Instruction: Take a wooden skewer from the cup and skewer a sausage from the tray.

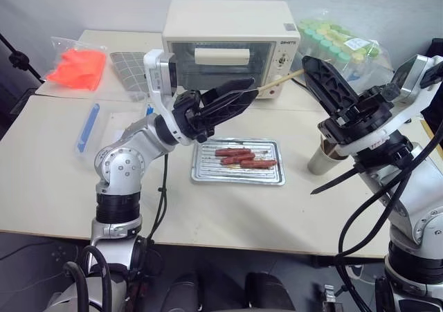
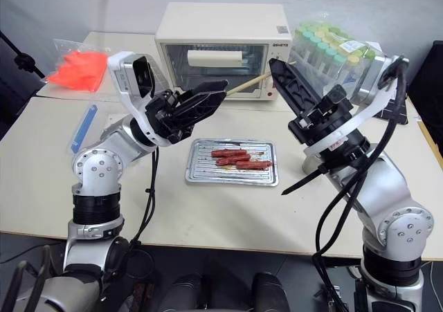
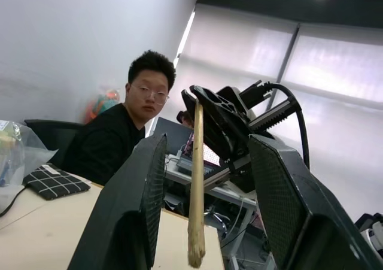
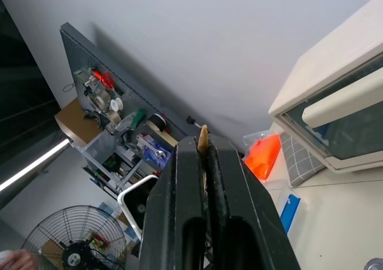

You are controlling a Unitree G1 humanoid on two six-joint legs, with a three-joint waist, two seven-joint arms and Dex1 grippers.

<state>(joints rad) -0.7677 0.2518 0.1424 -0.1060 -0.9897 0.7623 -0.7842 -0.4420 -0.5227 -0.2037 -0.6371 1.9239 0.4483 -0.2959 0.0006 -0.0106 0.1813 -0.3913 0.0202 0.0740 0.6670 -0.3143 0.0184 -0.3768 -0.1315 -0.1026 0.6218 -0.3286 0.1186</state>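
At mid-frame in the left eye view, both arms are raised above the tabletop (image 1: 55,187) with a wooden skewer (image 1: 280,81) spanning the gap between them in front of a cream toaster oven (image 1: 230,39). The right tool (image 4: 203,153) is clamped flat on one end of the skewer; in the right wrist view its two black fingers (image 4: 182,180) press together with the pale stick's end poking out just past them. The left tool (image 1: 239,90) is partly open around the skewer's other end: in the left wrist view the stick stands in the gap between the two fingers (image 3: 134,204), and it appears to touch neither.

Below the tools, at lower centre of the left eye view, the silver tray (image 1: 239,176) lies flat on the tabletop with three sausages (image 1: 242,158) lying close together near its far edge. The cup (image 1: 322,158) stands to the right of the tray, partly hidden behind the right arm.

At the upper right sits a clear bag of green-capped tubes (image 1: 339,42); at the upper left, an orange bundle in a bag (image 1: 77,68).

A person (image 3: 128,132) in a dark top sits in the background of the left wrist view.
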